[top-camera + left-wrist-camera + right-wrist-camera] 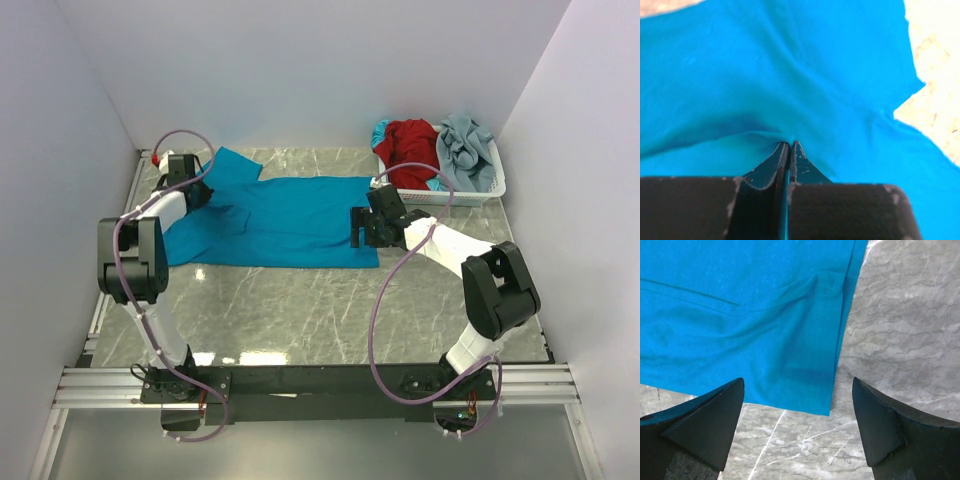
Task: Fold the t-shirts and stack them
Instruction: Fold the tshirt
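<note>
The teal-blue t-shirt (285, 220) lies spread flat across the marble table, hem to the right. My left gripper (195, 192) is shut on its cloth near the left sleeve; in the left wrist view the shut fingertips (790, 145) pinch a fold of the shirt (805, 70). My right gripper (358, 228) is open and empty, just above the shirt's right hem. In the right wrist view the hem corner (822, 400) lies between its spread fingers (722, 410). The red t-shirt (408, 145) and the pale grey-blue t-shirt (468, 150) lie bunched in the basket.
The white lattice basket (450, 195) stands at the back right of the table against the right wall. White walls close in the left, back and right. The arm bases sit on a black rail (320, 385) at the near edge.
</note>
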### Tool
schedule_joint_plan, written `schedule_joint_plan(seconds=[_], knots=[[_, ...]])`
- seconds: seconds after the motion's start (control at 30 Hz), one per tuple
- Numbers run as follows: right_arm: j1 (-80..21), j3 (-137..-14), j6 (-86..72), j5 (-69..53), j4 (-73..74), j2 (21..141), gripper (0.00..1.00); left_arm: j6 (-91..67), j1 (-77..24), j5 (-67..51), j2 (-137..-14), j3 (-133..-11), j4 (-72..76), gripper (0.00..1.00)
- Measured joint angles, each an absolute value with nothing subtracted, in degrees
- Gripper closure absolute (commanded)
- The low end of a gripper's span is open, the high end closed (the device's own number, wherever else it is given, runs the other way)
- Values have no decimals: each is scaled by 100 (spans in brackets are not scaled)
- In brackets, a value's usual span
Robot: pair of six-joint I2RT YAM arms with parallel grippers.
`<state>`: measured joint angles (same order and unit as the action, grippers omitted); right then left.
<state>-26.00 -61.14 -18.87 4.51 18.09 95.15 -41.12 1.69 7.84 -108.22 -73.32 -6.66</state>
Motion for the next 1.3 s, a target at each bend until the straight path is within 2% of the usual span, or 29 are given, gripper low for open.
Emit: schedule_joint_plan(seconds=[0.07, 0.13, 0.17, 0.2, 0.23, 0.43, 0.73, 0.97, 1.1, 1.3], knots=[[-2596, -6117, -1876, 484, 1809, 9515, 6, -4091, 169, 792, -10993, -7540, -663, 91], [-2585, -6117, -1872, 504, 1806, 9515, 6, -3988, 169, 794, -11214, -7808, -670, 65], [-2585, -6117, -1872, 510, 1809, 9515, 5, -3935, 169, 803, -11338, -7955, -681, 51], [-2582, -6117, -1872, 517, 1809, 9515, 5, -3922, 169, 827, -11478, -8143, -705, 14], [-2576, -6117, -1872, 517, 1806, 9515, 5, -3863, 172, 838, -11579, -8291, -718, 1], [-2534, -6117, -1874, 526, 1798, 9515, 5, -3828, 202, 829, -11598, -8538, -762, 1], [-2510, -6379, -1920, 231, 1682, 9642, 4, -3863, 220, 620, -10180, -7325, -652, 0], [-2565, -7155, -2023, -180, 1284, 10501, 3, -4010, 244, 248, -10584, -6989, -611, 1], [-2602, -7179, -2106, -336, 1267, 10879, 3, -4023, 246, 27, -10958, -6895, -672, 1], [-2611, -6899, -2196, -438, 1083, 10927, 3, -4141, 268, -174, -10805, -6567, -329, 1]])
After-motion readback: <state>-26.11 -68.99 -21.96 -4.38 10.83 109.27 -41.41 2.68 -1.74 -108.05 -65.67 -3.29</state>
